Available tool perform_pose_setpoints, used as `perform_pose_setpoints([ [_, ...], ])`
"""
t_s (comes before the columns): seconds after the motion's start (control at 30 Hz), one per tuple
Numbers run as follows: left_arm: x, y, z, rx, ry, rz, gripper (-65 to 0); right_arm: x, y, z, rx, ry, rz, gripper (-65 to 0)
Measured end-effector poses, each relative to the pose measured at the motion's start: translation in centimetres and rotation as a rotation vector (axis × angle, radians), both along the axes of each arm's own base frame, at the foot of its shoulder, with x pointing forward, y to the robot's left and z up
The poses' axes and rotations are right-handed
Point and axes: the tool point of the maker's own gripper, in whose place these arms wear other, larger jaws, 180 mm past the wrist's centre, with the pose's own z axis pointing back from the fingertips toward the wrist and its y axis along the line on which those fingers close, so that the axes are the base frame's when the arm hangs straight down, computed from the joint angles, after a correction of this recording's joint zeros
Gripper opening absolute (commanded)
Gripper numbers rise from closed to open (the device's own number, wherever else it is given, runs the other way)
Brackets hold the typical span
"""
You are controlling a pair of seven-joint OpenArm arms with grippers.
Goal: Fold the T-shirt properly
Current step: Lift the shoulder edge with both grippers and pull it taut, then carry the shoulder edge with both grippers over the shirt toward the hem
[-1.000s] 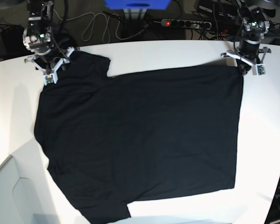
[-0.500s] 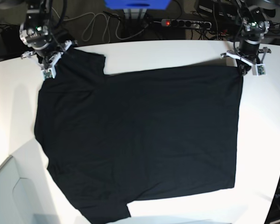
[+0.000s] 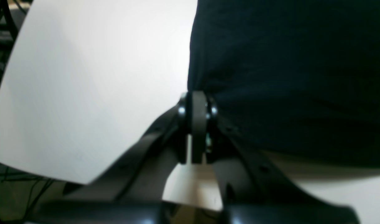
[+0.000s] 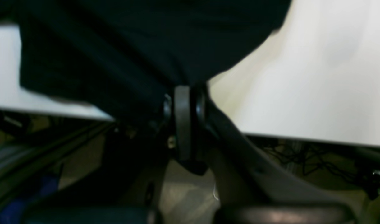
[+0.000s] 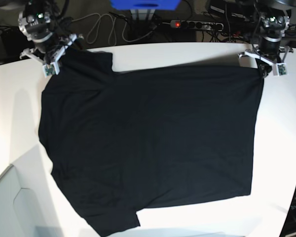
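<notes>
Black T-shirt lies spread out, far edge lifted, plain side up, on white surface. Left end effector pinches the hem corner, fingers pressed together on cloth. Right end effector, blurred, appears clamped on the sleeve edge at the surface's far rim.

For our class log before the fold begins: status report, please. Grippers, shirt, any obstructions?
Left gripper shut on T-shirt hem corner. Right gripper shut on sleeve edge. Shirt spread out, far edge lifted, plain side up, on white table. Nothing lying on it.
</notes>
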Motion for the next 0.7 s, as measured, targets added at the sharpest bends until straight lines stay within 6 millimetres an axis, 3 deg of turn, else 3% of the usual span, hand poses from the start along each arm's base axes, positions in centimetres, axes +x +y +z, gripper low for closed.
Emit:
perform_pose_setpoints([
  [0.13, -1.1, -0.4, -0.1, -0.001, 0.019, 0.007, -65.0, -0.4, 0.0, 0.0, 0.005, -0.008, 0.001, -64.8],
  [0.27, -2.0, -0.5, -0.3, -0.001, 0.040, 0.005, -65.0, -1.5, -2.1, 0.2, -0.036, -0.002, -0.038, -64.8],
  [0.43, -2.0, -0.5, -0.3, -0.003, 0.038, 0.005, -65.0, -2.1, -2.6, 0.3, -0.045, -0.010, -0.046, -64.8],
  [0.6, -2.3, 0.4, -0.2, 0.007, 0.040, 0.032, -65.0, -1.9, -2.5, 0.4, -0.040, -0.021, -0.047, -64.8],
  [0.7, -1.1, 0.4, 0.2, 0.009, 0.009, 0.035, -65.0, -0.3, -1.5, 0.6, -0.024, -0.047, -0.028, -64.8],
])
